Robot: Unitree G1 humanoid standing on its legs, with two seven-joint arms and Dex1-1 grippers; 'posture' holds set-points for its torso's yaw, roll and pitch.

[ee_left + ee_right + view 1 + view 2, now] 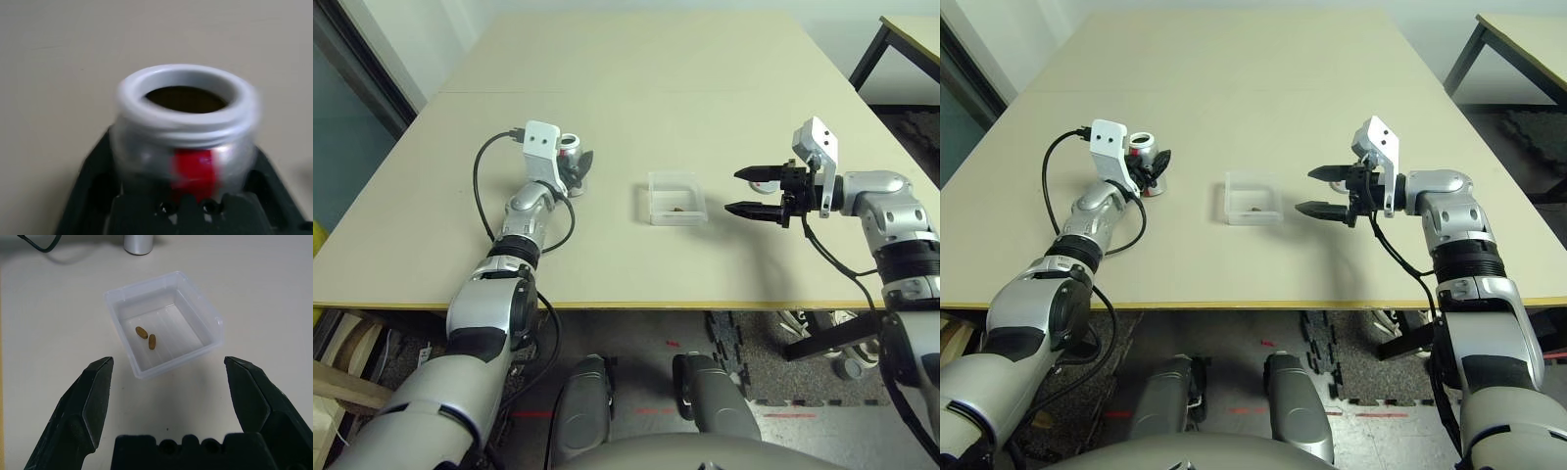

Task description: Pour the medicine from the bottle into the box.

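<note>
Medicine [146, 337]: right wrist view is showing two pills lying in the box [165, 323], just ahead of the right gripper [751, 192], fingers spread wide; head views are showing one speck. Bottle [186, 132] is standing upright between the left gripper's [579, 166] fingers; grip: cannot tell.

A beige table [636, 59] fills the room; a second table [913, 34] stands beyond.

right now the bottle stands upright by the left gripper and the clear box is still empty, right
Not quite. The box is not empty: two small brownish pills lie on its floor, as the right wrist view shows. The rest holds: the bottle stands upright on the table at the left gripper, mouth up.
</note>
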